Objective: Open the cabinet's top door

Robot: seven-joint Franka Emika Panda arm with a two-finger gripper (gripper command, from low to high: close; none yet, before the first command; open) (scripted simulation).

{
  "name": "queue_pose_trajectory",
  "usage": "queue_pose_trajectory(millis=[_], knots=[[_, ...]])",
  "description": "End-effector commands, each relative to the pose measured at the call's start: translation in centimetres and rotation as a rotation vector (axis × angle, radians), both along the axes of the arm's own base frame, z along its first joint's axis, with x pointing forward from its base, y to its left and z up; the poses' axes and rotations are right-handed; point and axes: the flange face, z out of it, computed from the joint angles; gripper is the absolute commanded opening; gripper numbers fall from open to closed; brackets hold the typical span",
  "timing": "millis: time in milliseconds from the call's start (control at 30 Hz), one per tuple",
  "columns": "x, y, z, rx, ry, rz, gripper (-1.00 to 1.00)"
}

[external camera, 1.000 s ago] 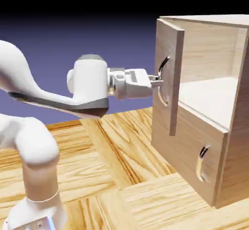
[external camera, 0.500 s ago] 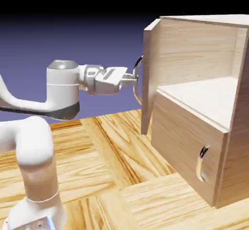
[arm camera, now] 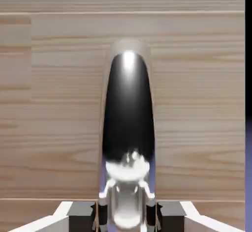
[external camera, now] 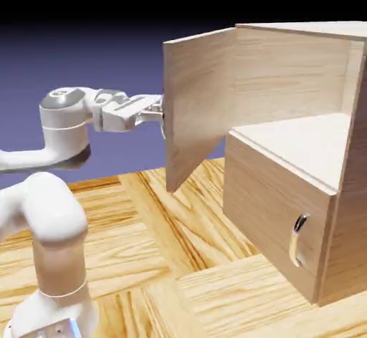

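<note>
Reading near to far, all placed off the cabinet [external camera: 350, 208], exterior view.

Can see robot base [external camera: 54, 319] well apart from cabinet, toward exterior view's left. Can spot small dark marks on it, too small to read, plus a bluish glow along one edge. Have wood-patterned table [external camera: 154, 261] under base and cabinet. On cabinet's lower front, have shorter panel [external camera: 261, 211] closed, with small curved silver handle [external camera: 294, 247] upright near its nearer side edge.

Have white arm [external camera: 64, 129] reaching toward cabinet, bent at the wrist. Have gripper [external camera: 158, 113] out in front of cabinet, fingers closed on top door's long handle [arm camera: 128, 113]; in hand view, can see curved metal between both tips, dark and glossy higher up, bright by the tips.

Have top door [external camera: 197, 104] swung wide out from cabinet's far front edge, upright, inner face showing. Can see into cabinet's upper compartment, pale floor [external camera: 294, 136] inside. Behind cabinet, have blue-violet backdrop [external camera: 100, 64], black at top.
</note>
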Motion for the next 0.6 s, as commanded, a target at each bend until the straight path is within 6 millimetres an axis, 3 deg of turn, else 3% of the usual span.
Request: queue_pose_trajectory(millis=[0, 300, 567], knots=[[-0.3, 0.7, 0.0, 0.0, 0.0, -0.019, -1.0], [-3.2, 9.3, 0.0, 0.0, 0.0, -0.217, -1.0], [-4.4, 17.5, 0.0, 0.0, 0.0, -0.397, -1.0]])
